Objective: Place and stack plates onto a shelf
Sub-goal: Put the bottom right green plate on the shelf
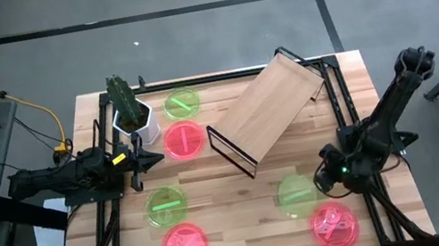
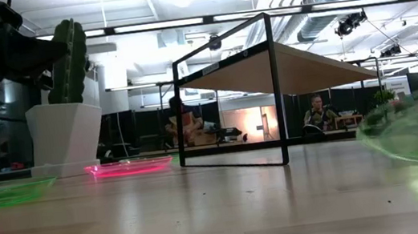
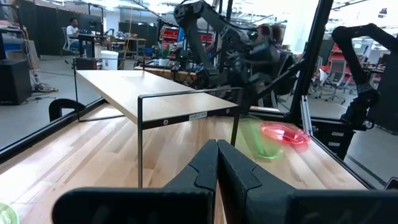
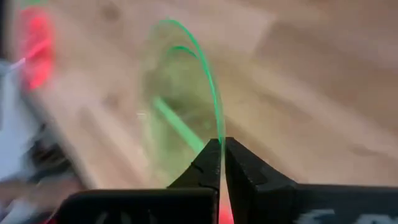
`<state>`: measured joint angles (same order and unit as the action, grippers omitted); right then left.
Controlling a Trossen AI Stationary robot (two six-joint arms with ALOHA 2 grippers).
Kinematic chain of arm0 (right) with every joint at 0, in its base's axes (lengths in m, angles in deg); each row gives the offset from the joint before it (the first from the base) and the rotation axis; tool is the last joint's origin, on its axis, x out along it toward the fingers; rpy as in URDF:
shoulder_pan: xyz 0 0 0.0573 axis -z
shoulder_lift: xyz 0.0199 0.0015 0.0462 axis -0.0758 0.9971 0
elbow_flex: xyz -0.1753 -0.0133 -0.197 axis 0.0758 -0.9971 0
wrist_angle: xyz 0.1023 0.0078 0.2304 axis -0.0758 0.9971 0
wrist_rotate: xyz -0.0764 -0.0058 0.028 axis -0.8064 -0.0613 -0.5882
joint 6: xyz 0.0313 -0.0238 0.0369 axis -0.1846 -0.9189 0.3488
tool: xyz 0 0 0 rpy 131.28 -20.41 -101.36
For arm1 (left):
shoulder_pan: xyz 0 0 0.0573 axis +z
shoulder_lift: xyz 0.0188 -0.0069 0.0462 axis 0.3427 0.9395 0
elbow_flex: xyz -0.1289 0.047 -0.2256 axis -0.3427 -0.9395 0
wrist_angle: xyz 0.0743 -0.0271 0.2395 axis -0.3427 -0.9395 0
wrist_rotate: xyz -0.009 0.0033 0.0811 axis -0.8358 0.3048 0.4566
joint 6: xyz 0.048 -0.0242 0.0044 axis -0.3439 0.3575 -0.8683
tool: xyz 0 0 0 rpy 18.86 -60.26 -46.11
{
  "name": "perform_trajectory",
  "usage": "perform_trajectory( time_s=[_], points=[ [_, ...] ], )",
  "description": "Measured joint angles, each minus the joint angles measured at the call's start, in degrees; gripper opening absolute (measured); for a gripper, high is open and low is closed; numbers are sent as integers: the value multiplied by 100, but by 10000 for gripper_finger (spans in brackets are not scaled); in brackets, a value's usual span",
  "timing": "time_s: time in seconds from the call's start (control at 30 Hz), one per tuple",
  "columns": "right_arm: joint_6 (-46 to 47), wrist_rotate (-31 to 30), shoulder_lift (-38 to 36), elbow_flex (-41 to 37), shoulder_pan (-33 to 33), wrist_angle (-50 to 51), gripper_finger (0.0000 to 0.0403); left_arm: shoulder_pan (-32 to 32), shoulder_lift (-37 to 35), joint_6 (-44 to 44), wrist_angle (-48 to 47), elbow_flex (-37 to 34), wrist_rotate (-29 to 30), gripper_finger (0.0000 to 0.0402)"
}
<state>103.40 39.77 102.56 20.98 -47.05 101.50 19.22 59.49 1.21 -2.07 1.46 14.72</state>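
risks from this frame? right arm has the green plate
1. The right pincer pinches only the rim of the green plate; a thin edge grip could slip or let the plate swing.
2. The shelf sits skewed on the table, so an approach could clip its black frame.
3. A pink plate lies close by.

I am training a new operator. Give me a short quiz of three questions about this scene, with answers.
1. True or false: a plate already lies on the shelf.
2. Which pincer grips a green plate: A left, B right?
3. How many pink plates are on the table?

Key: 1 false, the shelf top is bare. 2 B, the right pincer is shut on the plate's rim; the left pincer is shut and holds nothing. 3 three.
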Motion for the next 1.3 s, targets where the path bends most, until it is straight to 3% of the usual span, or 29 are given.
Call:
perform_trajectory(
  time_s=[0.3, 0.73, 0.93, 1.1, 1.3],
  points=[
    [-423, 58, -188, 7, 0, -247, 0, 0, -1, 0, -4, 0, 0, 1],
    [-1539, -254, -232, 7, 134, -1460, 0, 0, -2, 0, -2, 0, 0, 1],
    [-3016, -226, -621, 7, 759, -2460, 0, -2, 0, 0, -2, 0, 0, 1],
    [-4027, -264, -1183, 150, 1528, -2451, 0, -1, -2, 0, 0, 0, 0, 1],
    [-5412, -1373, -1628, 763, 2697, -2056, 0, 0, -2, 0, 0, 0, 0, 1]
  ],
)
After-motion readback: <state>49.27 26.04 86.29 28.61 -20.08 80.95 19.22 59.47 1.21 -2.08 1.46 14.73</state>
